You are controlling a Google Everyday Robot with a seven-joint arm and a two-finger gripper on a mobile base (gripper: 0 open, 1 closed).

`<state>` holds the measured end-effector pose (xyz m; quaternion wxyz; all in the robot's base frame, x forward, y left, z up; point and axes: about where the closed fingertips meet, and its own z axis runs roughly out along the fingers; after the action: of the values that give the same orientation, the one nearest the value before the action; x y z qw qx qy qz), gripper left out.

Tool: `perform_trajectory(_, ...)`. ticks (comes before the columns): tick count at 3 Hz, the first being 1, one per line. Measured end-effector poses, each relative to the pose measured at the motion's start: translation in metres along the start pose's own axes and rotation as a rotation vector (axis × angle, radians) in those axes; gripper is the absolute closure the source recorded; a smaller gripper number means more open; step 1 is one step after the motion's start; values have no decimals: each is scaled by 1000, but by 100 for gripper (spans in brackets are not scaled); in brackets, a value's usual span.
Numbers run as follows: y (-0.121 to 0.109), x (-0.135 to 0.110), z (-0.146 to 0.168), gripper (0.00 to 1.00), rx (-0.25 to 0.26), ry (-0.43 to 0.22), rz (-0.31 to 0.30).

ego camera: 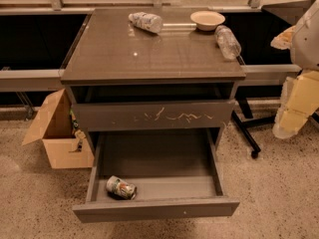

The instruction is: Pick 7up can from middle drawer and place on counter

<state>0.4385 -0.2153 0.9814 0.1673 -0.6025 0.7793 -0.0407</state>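
The 7up can point(121, 187), silvery with green and red on its label, lies on its side in the front left corner of the middle drawer point(159, 209), which is pulled wide open. The counter point(149, 59) is the glossy grey-brown top of the cabinet above it. My gripper point(295, 108), with yellowish and white parts, hangs at the right edge of the camera view. It is beside the cabinet, higher than the counter, far from the can and holding nothing I can see.
A white-patterned bottle point(145, 21), a tan bowl point(208, 20) and a clear plastic bottle point(228, 42) lie at the counter's back. The scratched drawer front point(154, 115) sits above the open drawer. An open cardboard box point(57, 133) stands left; black stand legs point(247, 131) right.
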Motion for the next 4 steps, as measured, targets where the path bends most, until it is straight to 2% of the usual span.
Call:
perform_trajectory(1,0,0,0,0,0,0,0)
perform_trajectory(2,6,-12,41,0,-55,-61,8)
perform_trajectory(3,21,-36,100,0,-142,-158,8)
perform_trajectory(4,36,-62,156,0,-208,-266,22)
